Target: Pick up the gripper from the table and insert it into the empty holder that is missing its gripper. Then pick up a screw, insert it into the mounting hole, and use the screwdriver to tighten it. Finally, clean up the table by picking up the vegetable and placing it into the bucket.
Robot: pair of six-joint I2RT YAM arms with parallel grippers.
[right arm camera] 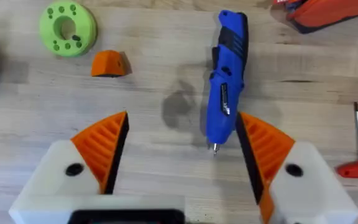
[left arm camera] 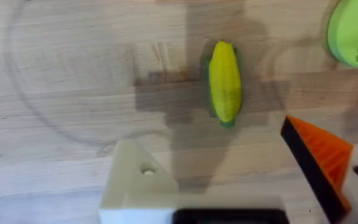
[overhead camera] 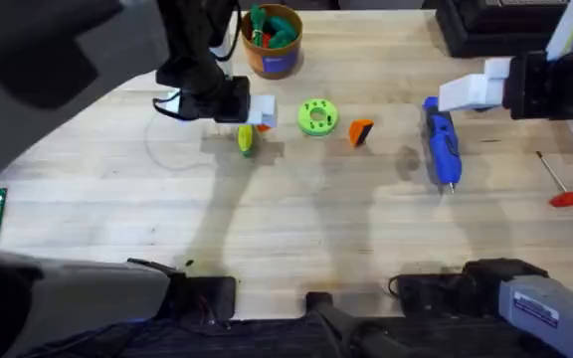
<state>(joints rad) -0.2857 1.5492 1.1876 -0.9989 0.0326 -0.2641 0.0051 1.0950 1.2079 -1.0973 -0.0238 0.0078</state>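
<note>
Green disc (left arm camera: 355, 34) cut by edge
</note>
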